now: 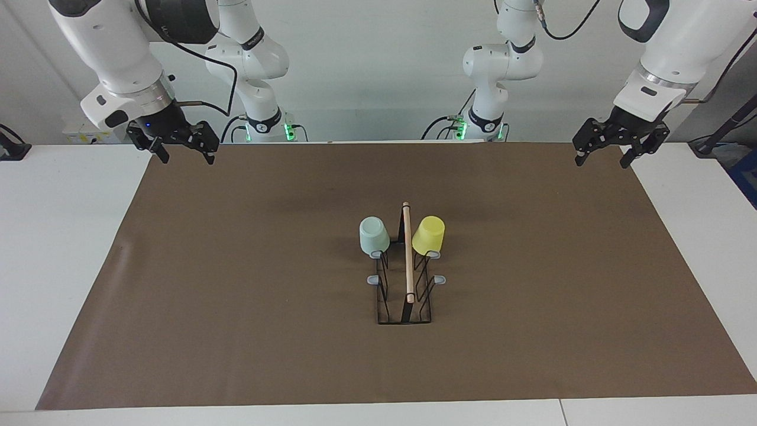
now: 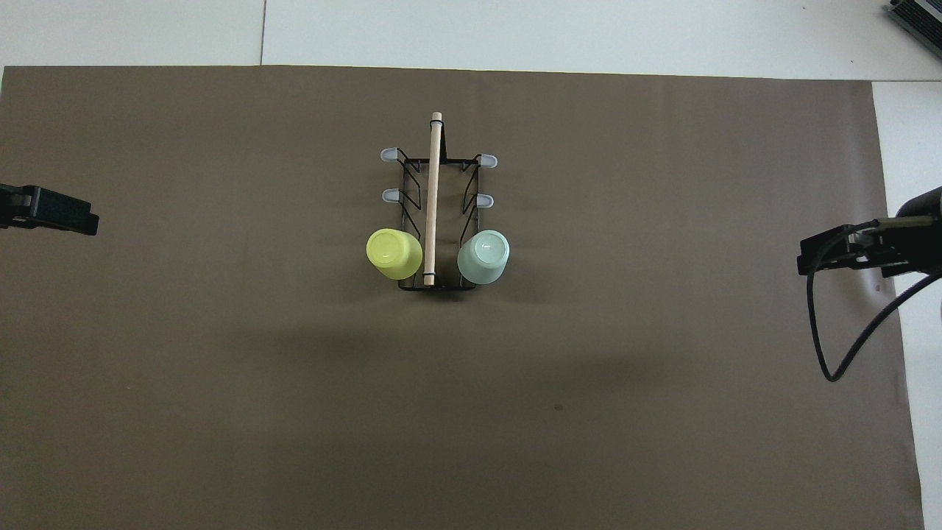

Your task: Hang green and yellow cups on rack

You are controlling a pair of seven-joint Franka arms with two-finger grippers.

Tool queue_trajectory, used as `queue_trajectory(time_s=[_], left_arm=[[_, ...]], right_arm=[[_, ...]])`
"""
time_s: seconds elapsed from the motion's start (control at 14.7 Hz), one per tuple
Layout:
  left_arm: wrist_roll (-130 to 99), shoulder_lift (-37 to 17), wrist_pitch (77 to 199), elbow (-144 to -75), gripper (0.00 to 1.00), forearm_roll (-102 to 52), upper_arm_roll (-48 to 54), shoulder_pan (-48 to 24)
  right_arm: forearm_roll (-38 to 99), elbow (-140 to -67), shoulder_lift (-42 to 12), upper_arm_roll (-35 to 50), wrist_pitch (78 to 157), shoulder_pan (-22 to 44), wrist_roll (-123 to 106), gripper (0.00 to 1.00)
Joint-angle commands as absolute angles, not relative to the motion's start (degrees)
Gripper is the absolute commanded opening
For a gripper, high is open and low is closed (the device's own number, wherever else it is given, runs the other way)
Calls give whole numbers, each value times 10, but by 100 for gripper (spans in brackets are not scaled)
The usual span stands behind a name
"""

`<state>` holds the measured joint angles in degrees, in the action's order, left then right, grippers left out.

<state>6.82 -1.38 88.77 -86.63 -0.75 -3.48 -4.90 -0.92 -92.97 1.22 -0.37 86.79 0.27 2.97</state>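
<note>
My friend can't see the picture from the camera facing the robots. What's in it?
A green cup and a yellow cup hang upside down on a small rack, one each side. The left hand and right hand wait open, high at the table's ends.

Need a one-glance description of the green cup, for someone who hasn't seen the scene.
Find the black wire rack with a wooden rod on top, mid brown mat. Two upside-down cups hang at its end nearer the robots, one on each side of the rod. The green cup is the pale mint one toward the right arm's end; its neighbour is bright yellow.
</note>
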Motion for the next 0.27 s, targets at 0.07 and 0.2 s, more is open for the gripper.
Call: queue_trajectory(time_s=[0.07,0.2], left_arm=[[73,-3,875,-872,100,-14,-38,-48],[73,-3,876,-874,100,-14,-38,-47]], right_arm=[[-1,-938,19,0,873,-4,34,100],[-1,-938,19,0,873,-4,34,100]])
